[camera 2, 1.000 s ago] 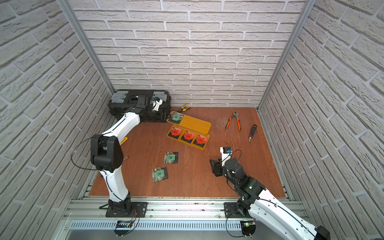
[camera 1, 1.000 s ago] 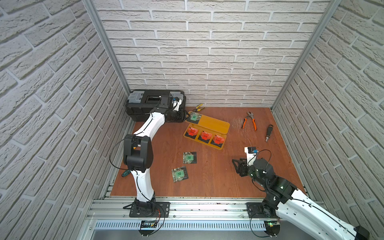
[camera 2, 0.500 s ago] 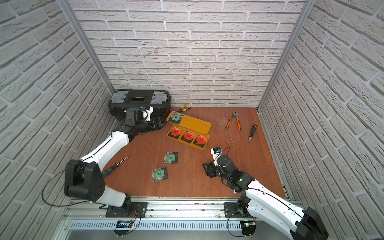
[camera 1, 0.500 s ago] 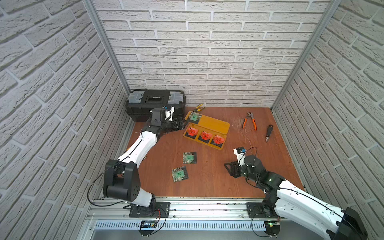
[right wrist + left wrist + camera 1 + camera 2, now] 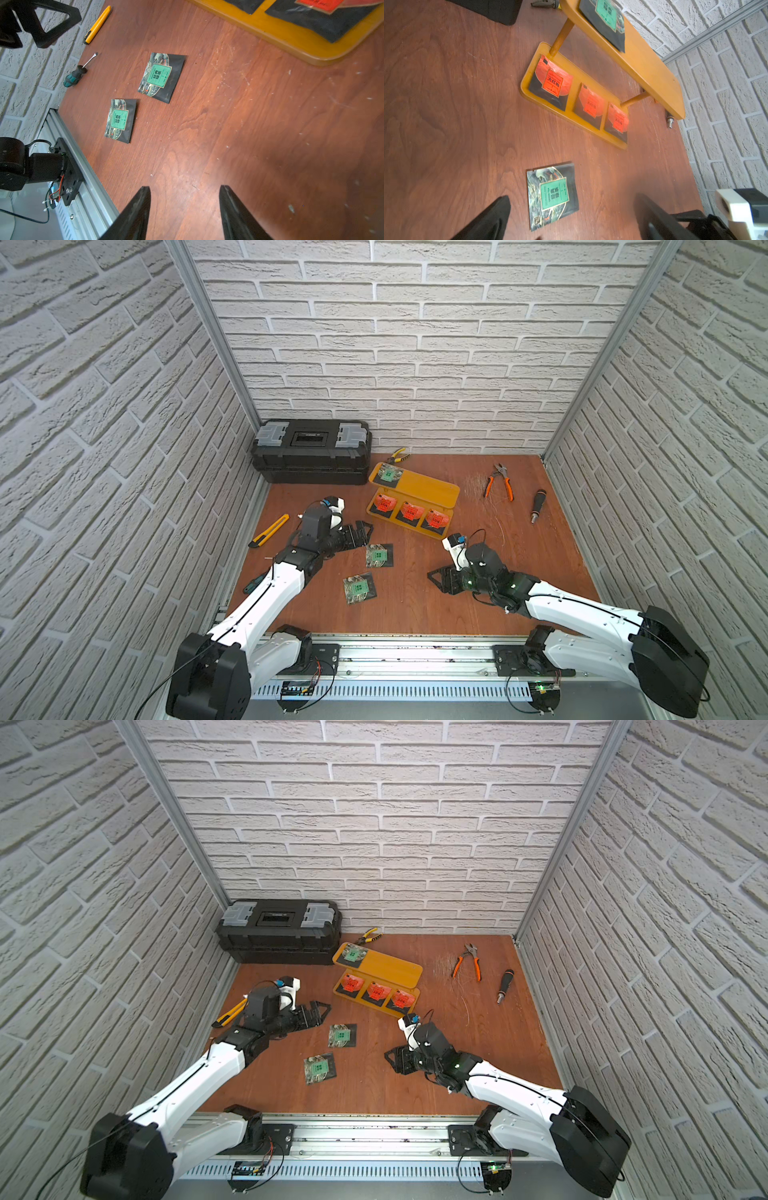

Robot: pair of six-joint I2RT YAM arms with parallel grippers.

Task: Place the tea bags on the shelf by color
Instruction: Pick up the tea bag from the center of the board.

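**A:** Where are the small square red-orange tea bags [image 5: 411, 511]?
**B:** All three lie in a row on the lower board of the yellow-orange plastic two-tier shelf [image 5: 432, 491]. One green mottled tea bag [image 5: 388, 476] lies on its upper board.
**A:** The rest?
**B:** Two green tea bags [image 5: 377, 556] lie flat on the brown wooden table [image 5: 540, 564], off the shelf on its lower-board side.
**A:** And the claws?
**B:** The left gripper [image 5: 365, 531] is spread wide and empty, near the shelf's end. The right gripper [image 5: 438, 583] has its jaws parted and holds nothing, apart from the shelf.
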